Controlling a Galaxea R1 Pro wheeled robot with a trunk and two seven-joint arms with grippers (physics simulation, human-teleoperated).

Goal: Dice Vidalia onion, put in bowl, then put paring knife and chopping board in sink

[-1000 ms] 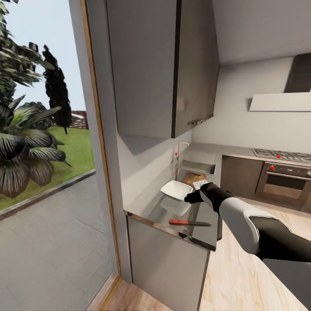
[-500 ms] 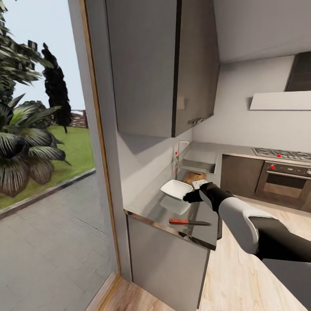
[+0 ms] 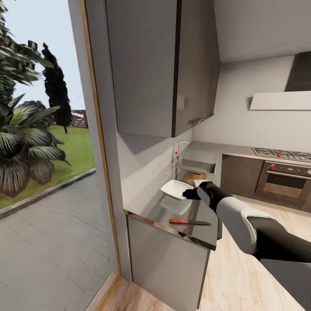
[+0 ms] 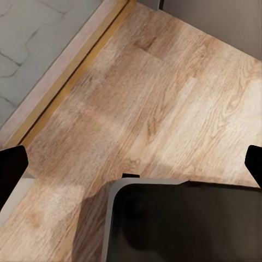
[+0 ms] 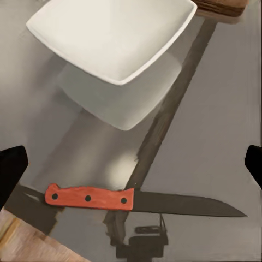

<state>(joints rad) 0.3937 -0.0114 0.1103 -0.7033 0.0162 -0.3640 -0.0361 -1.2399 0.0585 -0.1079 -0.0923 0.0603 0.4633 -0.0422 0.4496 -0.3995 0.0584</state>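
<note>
Black fingertips of the right gripper (image 5: 131, 164) sit at the two opposite edges of the right wrist view, spread wide with nothing between them. In the head view the right gripper (image 3: 191, 194) hangs over the countertop (image 3: 151, 207) at the near edge of the bowl (image 3: 175, 189), on a black and white arm reaching in from the right. Below it in the wrist view the paring knife (image 5: 136, 200) lies flat on the grey countertop (image 5: 218, 142), its red-orange handle toward the counter's end and its dark blade pointing along the surface. The white squarish bowl (image 5: 114, 35) stands just beyond the knife, with a pale reflection on the counter under it. A corner of the brown chopping board (image 5: 221, 6) shows past the bowl; in the head view the chopping board (image 3: 193, 176) lies between the bowl and the sink (image 3: 196, 165). The paring knife (image 3: 189, 222) rests near the counter's front edge. The Vidalia onion cannot be made out in the sink at this distance.

The left gripper (image 4: 131, 164) is also spread, its dark tips at the edges of its wrist view, above a wooden floor (image 4: 180, 98) and part of the robot's dark base (image 4: 185, 224). A stove (image 3: 283, 168) stands farther along, wall cabinets (image 3: 160, 65) hang above the counter, and a window (image 3: 43, 129) looks onto a garden
</note>
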